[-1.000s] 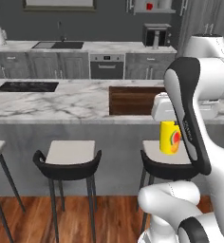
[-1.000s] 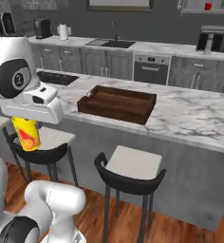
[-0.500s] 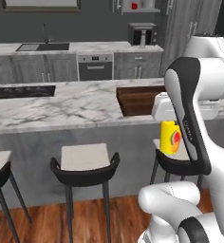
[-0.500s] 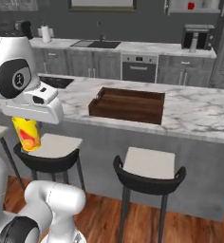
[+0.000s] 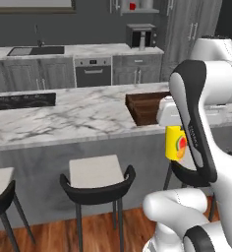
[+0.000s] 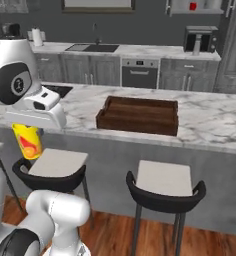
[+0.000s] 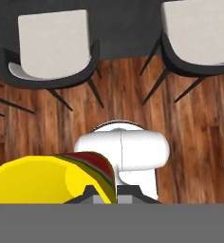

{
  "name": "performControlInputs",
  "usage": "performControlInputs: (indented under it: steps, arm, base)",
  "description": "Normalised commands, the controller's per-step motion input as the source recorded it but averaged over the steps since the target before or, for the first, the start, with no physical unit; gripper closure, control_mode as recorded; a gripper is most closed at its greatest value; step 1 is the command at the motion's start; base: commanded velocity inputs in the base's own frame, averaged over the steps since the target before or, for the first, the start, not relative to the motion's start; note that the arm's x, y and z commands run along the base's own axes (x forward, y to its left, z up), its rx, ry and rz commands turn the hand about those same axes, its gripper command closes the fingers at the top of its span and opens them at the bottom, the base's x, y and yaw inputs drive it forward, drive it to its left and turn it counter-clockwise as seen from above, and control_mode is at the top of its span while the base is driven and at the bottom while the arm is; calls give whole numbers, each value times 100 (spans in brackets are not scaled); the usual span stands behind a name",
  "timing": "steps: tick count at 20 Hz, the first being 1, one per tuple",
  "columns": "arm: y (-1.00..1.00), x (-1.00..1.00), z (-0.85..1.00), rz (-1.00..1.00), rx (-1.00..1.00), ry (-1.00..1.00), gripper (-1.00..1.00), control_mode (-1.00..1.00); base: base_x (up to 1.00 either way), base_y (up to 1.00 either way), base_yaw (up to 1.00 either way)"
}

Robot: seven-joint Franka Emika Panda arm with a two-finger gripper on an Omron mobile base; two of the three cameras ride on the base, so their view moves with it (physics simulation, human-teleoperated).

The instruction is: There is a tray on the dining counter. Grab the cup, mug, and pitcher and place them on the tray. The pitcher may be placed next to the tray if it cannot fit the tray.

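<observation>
The gripper (image 6: 28,131) is pointing down with its fingers clamped on the cup (image 6: 28,142), one yellow tumbler with a red-orange mark, and is holding it upright in the air in front of the dining counter (image 6: 210,125), above the floor short of the stools (image 6: 54,168). One tray (image 6: 139,115) is lying on the counter top, well apart from the cup. Three stools are standing before the counter in the right base view.

Bar stools (image 6: 164,187) on wooden floor (image 7: 199,133); oven (image 5: 93,72) behind
</observation>
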Motion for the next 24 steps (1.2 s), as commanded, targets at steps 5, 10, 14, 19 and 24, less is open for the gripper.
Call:
performControlInputs:
  steps: [5, 10, 14, 19, 24]
  arm:
    - [0, 0, 0, 0, 0, 0, 100, 100]
    - [0, 0, 0, 0, 0, 0, 100, 100]
    - [0, 0, 0, 0, 0, 0, 100, 100]
    - [0, 0, 0, 0, 0, 0, 100, 100]
    - [-2, 13, 0, 0, 0, 0, 100, -100]
  base:
    - [52, 0, -21]
    - [48, -2, -18]
    - [44, -6, -17]
    - [48, -8, -14]
    - [41, -9, -4]
